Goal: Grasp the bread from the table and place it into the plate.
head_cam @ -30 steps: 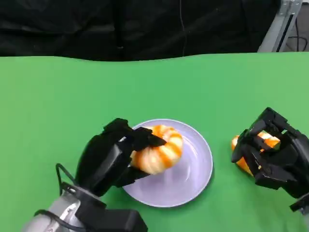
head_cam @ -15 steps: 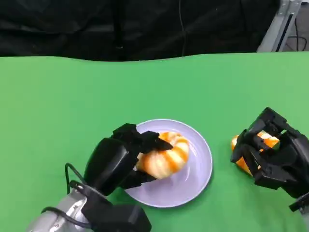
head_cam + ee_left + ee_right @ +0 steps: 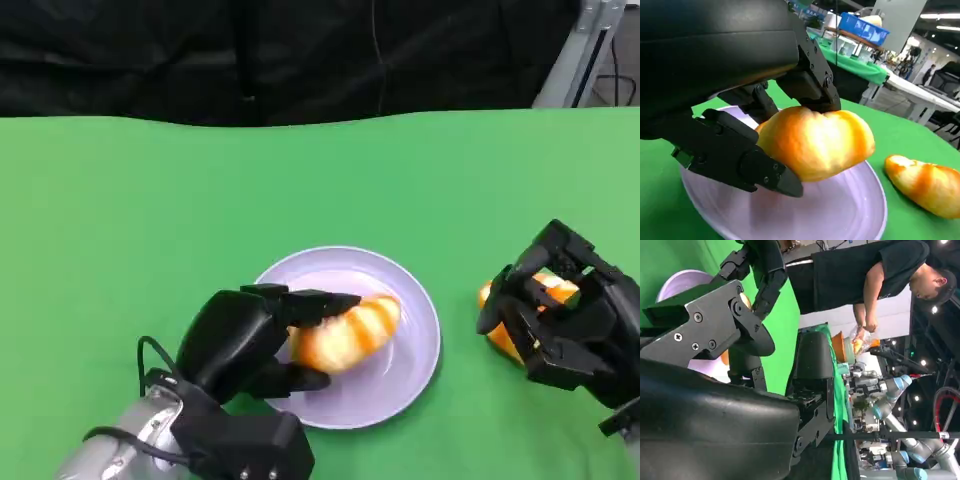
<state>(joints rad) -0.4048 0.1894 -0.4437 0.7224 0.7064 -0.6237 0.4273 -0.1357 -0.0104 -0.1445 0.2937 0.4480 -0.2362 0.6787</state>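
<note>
Releasing item one: bread [image 3: 348, 333], an orange-striped loaf, between the opening fingers of the left hand [image 3: 245, 345] and lying over the plate [image 3: 415, 350], a pale lilac dish on the green table [image 3: 120, 220]. In the left wrist view the bread [image 3: 815, 142] sits low over the plate's bowl [image 3: 840, 215], fingers [image 3: 740, 155] opening above and below it; whether it already touches the plate cannot be told. Its long axis runs outward from the fingers toward the plate's right rim, so release looks like a matter of parting the fingers further and drawing the hand back left. Item two: a second bread [image 3: 515, 315] on the table well right of the plate, under the right hand [image 3: 560, 320], whose fingers are well above it; they do not grip it. Surface: plain green cloth. Room: black curtain behind the table; the right wrist view shows a person [image 3: 865, 277] standing nearby.
</note>
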